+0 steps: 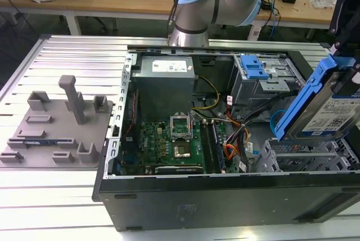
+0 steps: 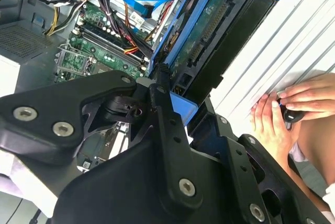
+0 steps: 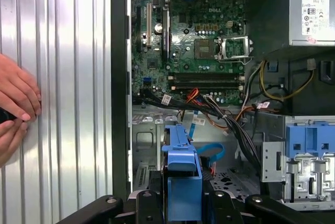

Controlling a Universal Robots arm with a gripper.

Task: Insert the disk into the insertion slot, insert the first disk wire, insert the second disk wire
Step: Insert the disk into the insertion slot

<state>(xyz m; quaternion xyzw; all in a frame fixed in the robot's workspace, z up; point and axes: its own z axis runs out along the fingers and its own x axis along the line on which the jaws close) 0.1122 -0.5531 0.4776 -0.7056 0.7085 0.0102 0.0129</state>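
Observation:
The disk (image 1: pixel 333 114), a silver-grey drive with a white label in a blue carrier (image 1: pixel 304 97), hangs tilted over the exterior view's right end of the open computer case. My gripper (image 1: pixel 345 49) is shut on its upper end. Directly below sits the insertion slot (image 1: pixel 304 159), a low perforated grey cage. In the second wrist view the disk's green circuit side (image 2: pixel 209 30) shows beyond a black finger (image 2: pixel 162 85). In the first wrist view the carrier (image 3: pixel 180 166) hangs over the cage floor (image 3: pixel 230 178). A blue cable (image 3: pixel 210 153) and coloured wires (image 1: pixel 233 151) lie loose beside the cage; which are the disk wires I cannot tell.
Inside the case are a motherboard (image 1: pixel 169 139), a grey power supply (image 1: pixel 166 75) and a taller bay with a blue latch (image 1: pixel 256 69). A grey fixture plate (image 1: pixel 56 123) lies on the ribbed table. A person's hands (image 2: pixel 285 109) rest beside the case.

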